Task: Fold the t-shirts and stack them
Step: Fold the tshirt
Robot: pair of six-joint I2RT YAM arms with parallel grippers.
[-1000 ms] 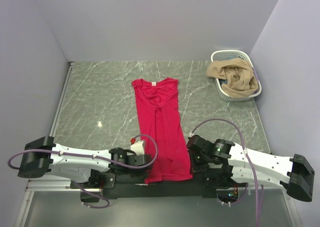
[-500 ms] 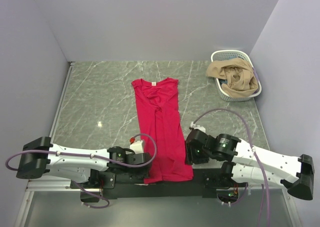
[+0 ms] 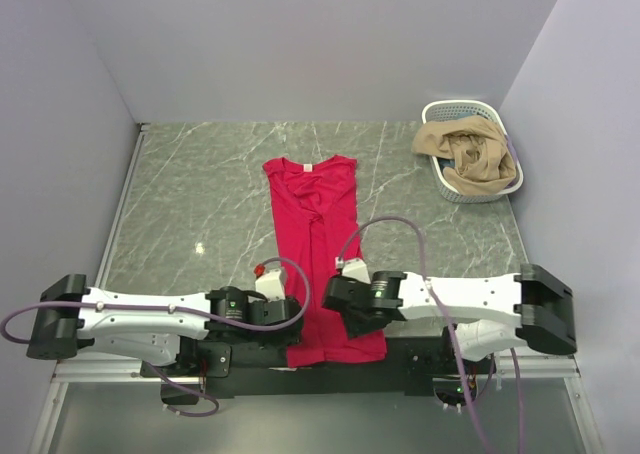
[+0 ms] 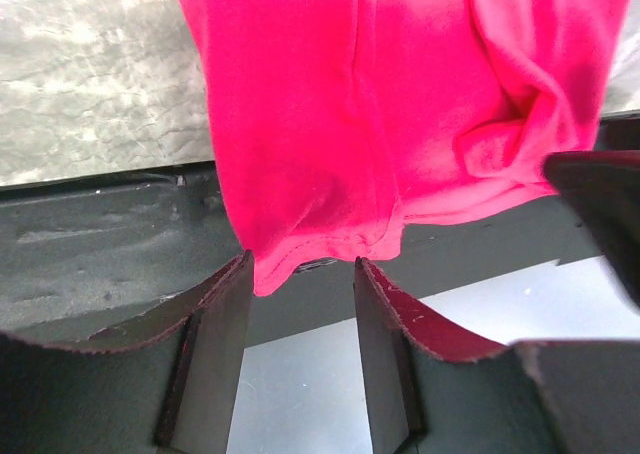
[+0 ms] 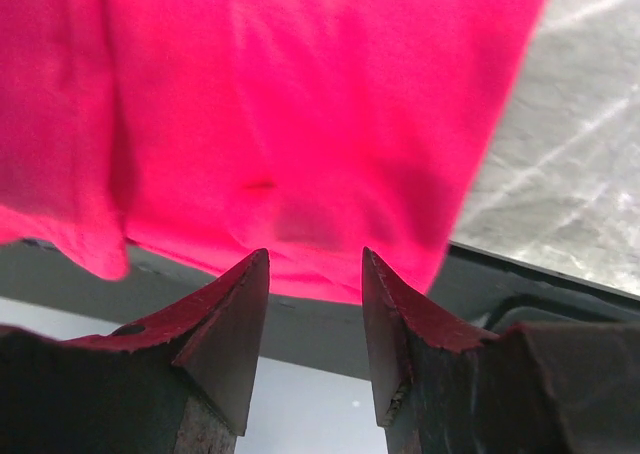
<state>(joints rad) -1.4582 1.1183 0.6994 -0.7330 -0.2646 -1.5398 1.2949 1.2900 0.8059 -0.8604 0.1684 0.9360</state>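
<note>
Top external, crimson t-shirt, folded narrow lengthwise, creased, hem rumpled

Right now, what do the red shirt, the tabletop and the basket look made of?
Red t-shirt: soft knit cloth, matte; it wrinkles and has a stitched hem.
Table: grey-green marble-look slab with white veins and a slight sheen; real stone or laminate, can't tell.
Basket: probably white plastic, going by the moulded lattice wall.
</note>
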